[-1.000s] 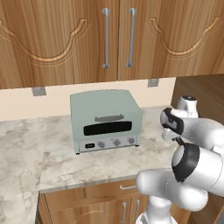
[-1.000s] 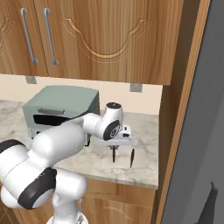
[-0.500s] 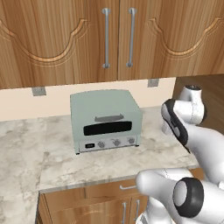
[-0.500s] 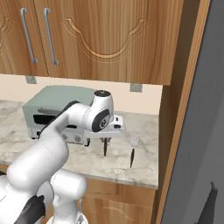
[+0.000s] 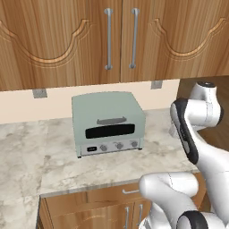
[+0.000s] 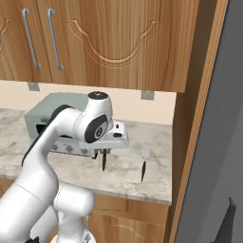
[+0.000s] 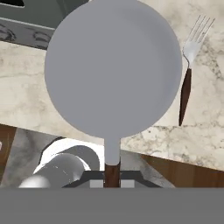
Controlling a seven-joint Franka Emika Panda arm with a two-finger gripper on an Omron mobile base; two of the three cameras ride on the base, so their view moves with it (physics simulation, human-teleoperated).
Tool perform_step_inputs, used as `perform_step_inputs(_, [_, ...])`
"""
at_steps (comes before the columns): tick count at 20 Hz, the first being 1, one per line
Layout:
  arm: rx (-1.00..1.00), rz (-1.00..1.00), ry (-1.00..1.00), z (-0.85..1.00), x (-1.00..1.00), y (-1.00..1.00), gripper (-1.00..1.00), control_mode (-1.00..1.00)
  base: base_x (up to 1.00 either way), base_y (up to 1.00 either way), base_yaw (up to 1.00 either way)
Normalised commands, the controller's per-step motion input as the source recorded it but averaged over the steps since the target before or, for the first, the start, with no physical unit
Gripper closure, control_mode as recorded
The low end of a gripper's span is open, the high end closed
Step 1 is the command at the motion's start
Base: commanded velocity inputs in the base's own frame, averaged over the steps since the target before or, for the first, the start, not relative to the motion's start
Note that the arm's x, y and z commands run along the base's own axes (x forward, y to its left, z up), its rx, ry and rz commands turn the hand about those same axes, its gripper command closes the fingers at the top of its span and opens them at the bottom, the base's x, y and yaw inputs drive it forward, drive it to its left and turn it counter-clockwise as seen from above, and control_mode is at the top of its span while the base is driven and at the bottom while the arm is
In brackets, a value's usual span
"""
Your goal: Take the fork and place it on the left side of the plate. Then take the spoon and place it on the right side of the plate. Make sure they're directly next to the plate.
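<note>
My gripper (image 6: 105,150) is shut on the spoon (image 7: 113,65). In the hand view its big grey bowl looms close and its brown handle runs down between my fingers. In the right base view the spoon's dark handle (image 6: 104,161) hangs below the hand, well above the marble counter. The fork (image 6: 144,163), with silver tines and a dark brown handle, lies flat on the counter to the right of the spoon, apart from it; it lies at the right in the hand view too (image 7: 188,83). The plate is out of view.
A pale green toaster oven (image 5: 109,123) stands at the back of the counter (image 5: 27,156), left of the hand. Wooden wall cabinets (image 5: 120,36) hang above. A tall wooden panel (image 6: 199,118) closes the counter's right end, just beyond the fork.
The arm has swung left along the counter with the spoon in the gripper, away from the fork. The fork has stayed where it lay.
</note>
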Motion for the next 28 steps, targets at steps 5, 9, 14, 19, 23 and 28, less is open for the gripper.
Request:
perform_step_inputs(5, [-0.01,0.01,-0.12,0.13,-0.49,0.10,1.00,-1.00,0.00,0.00,0.00])
perform_step_inputs(9, [-0.01,0.01,0.00,0.00,-0.01,0.06,1.00,-1.00,0.00,0.00,0.00])
perform_step_inputs(14, [0.00,0.00,-0.04,0.00,-0.10,0.00,1.00,1.00,-0.22,0.00,-0.01])
perform_step_inputs(19, [0.00,0.00,0.00,0.00,0.00,0.00,1.00,1.00,-0.68,0.00,-0.15])
perform_step_inputs(23, [0.00,0.00,0.00,0.00,0.00,0.00,1.00,1.00,-0.44,0.09,-0.28])
perform_step_inputs(28, [0.00,0.00,0.00,0.00,0.00,0.00,1.00,1.00,-0.28,0.09,-0.41])
